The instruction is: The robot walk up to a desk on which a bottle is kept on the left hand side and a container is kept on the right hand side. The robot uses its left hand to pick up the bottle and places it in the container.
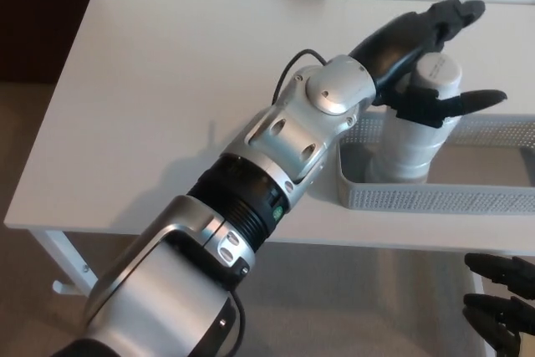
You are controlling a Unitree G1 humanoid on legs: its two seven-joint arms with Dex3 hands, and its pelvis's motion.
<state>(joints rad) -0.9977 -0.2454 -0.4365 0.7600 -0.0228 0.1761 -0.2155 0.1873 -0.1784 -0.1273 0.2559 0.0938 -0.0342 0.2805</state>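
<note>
The white bottle (415, 127) is stood upright inside the grey mesh container (435, 198), loosely flanked by the spread fingers (456, 16) of the left hand (426, 64). The right hand (500, 303), fingers apart, is seen below the white table (159, 106).
</note>
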